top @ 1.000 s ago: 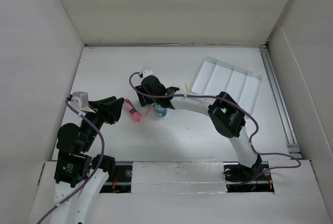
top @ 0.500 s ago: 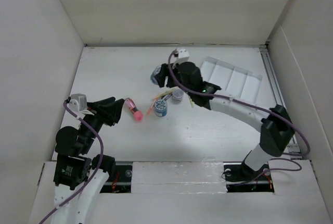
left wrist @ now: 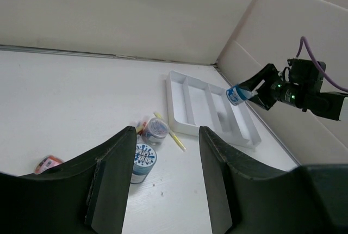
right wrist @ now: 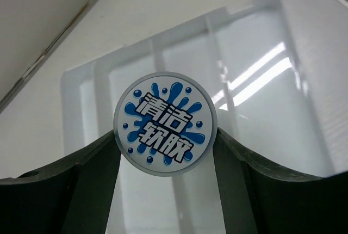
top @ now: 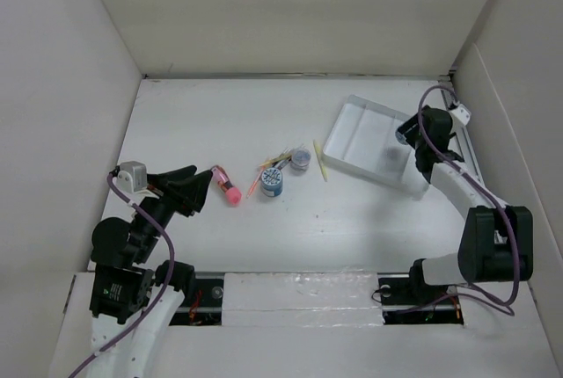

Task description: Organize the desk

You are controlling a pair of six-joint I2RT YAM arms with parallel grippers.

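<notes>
The desk (top: 220, 123) is a plain white tabletop between white walls. My right gripper (top: 408, 134) is shut on a small round blue-and-white jar (right wrist: 166, 122) and holds it above the white compartment tray (top: 352, 145). The jar also shows in the left wrist view (left wrist: 235, 94). My left gripper (top: 199, 186) is open and empty at the desk's left, beside a pink tube (top: 226, 187). A second blue-and-white jar (top: 272, 183), a clear jar (top: 300, 159) and a yellow stick (top: 320, 160) lie mid-desk.
The tray (right wrist: 87, 92) has several long compartments and sits at the right, near the metal rail (top: 466, 158). A few thin coloured sticks (top: 268, 165) lie by the jars. White panel walls bound the desk on three sides.
My right arm has swung from the desk's middle to the far right, carrying the jar over the tray. My left arm has barely moved.
</notes>
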